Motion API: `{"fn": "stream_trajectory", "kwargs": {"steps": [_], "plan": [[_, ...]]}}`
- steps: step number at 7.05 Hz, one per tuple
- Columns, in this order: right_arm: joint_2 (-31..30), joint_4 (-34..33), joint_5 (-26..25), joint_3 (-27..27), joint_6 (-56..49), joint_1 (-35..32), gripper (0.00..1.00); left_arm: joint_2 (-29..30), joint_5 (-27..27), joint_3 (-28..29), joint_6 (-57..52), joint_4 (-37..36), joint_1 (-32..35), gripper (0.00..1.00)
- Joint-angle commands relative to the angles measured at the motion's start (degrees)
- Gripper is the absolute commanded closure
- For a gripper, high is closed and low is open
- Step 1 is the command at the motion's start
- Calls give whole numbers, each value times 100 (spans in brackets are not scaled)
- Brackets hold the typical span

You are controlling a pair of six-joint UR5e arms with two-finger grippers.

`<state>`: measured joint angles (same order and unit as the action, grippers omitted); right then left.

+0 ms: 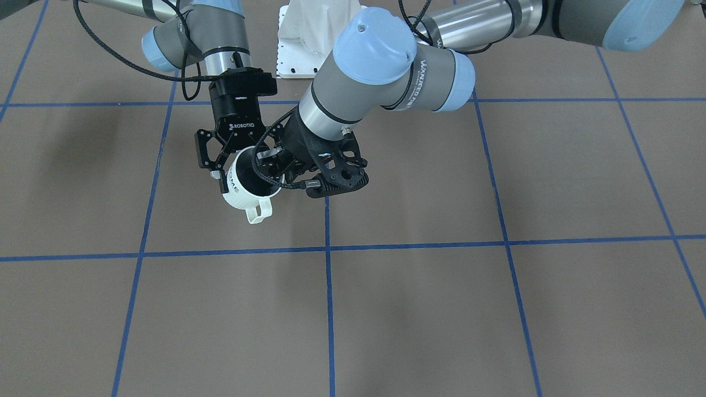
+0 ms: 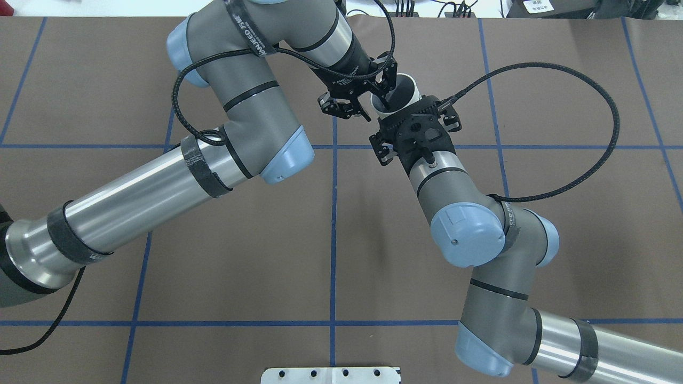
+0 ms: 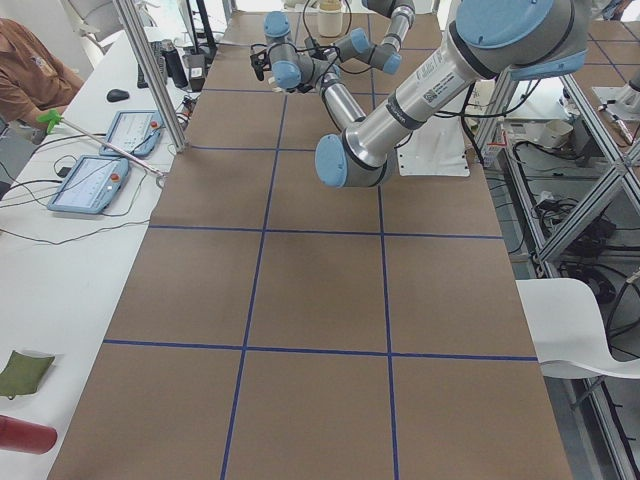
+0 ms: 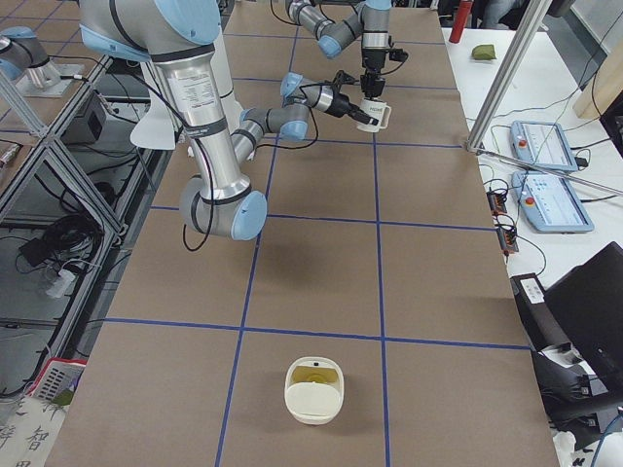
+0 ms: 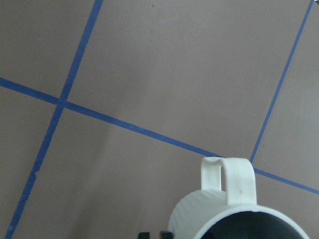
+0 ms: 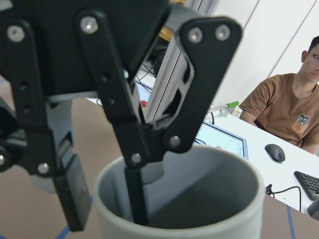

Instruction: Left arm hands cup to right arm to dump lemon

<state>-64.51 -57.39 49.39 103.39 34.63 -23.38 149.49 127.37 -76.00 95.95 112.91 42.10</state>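
Note:
The cup (image 1: pixel 240 193) is a white mug lettered "HOME", held tilted above the table with its handle pointing down. It also shows in the overhead view (image 2: pixel 405 88), the exterior right view (image 4: pixel 373 115) and both wrist views (image 5: pixel 199 219) (image 6: pixel 209 189). My left gripper (image 1: pixel 270 165), in its holed black bracket, is shut on the cup's rim; in the right wrist view (image 6: pixel 102 199) one finger is inside the cup and one outside. My right gripper (image 1: pixel 237 165), lettered "ROBOTIQ", is closed on the cup's body. No lemon shows in the cup, and its bottom is hidden.
A white bowl (image 4: pixel 313 391) with a yellow-green shape inside stands far down the table on my right. The brown table (image 1: pixel 441 309) has a blue tape grid. The white base plate (image 1: pixel 314 44) is behind the arms. An operator (image 6: pixel 294 109) sits beyond the far edge by tablets (image 4: pixel 545 146).

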Motion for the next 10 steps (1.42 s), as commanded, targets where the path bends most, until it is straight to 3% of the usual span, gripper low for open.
{"fn": "stream_trajectory", "kwargs": {"steps": [1,3,4,5,6,10], "plan": [[0,0,0,-3,0,0,88,1,7,-2,3,3,0,65],[0,0,0,-21,0,0,86,1,7,-11,3,3,0,65],[0,0,0,-21,0,0,81,1,7,-11,11,3,0,80],[-17,9,-35,-30,26,0,26,19,33,-3,186,-6,9,100],[0,44,-122,-21,26,9,0,19,51,6,205,-6,17,100],[-9,53,-132,-21,26,17,0,28,86,6,222,-6,44,100]]}}
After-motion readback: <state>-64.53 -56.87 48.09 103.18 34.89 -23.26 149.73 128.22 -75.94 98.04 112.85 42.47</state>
